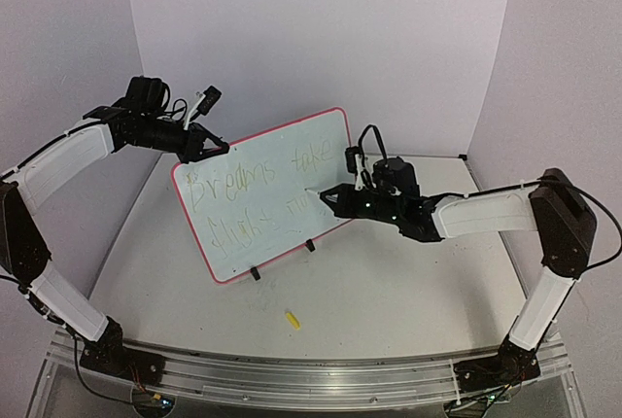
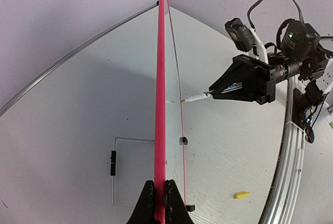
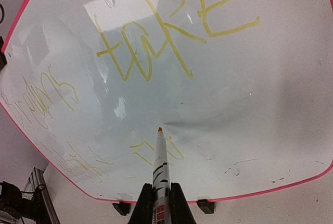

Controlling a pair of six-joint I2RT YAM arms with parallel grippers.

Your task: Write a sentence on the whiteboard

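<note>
The whiteboard (image 1: 277, 206) stands tilted on the table on two black clip feet (image 1: 255, 273). It has a pink-red border and two lines of yellow handwriting. My left gripper (image 1: 199, 149) is shut on its upper left edge. In the left wrist view the whiteboard (image 2: 161, 78) shows edge-on between the left gripper's jaws (image 2: 160, 195). My right gripper (image 3: 161, 203) is shut on a white marker (image 3: 162, 159). The marker's orange tip is at the whiteboard's (image 3: 244, 78) face, beside fresh strokes in the lower line. I cannot tell whether it touches. The right gripper (image 1: 335, 199) is in front of the board's right half.
A small yellow cap (image 1: 293, 319) lies on the table in front of the board, and it also shows in the left wrist view as the yellow cap (image 2: 241, 195). A wire stand (image 2: 119, 172) sits behind the board. White walls close in the back and sides.
</note>
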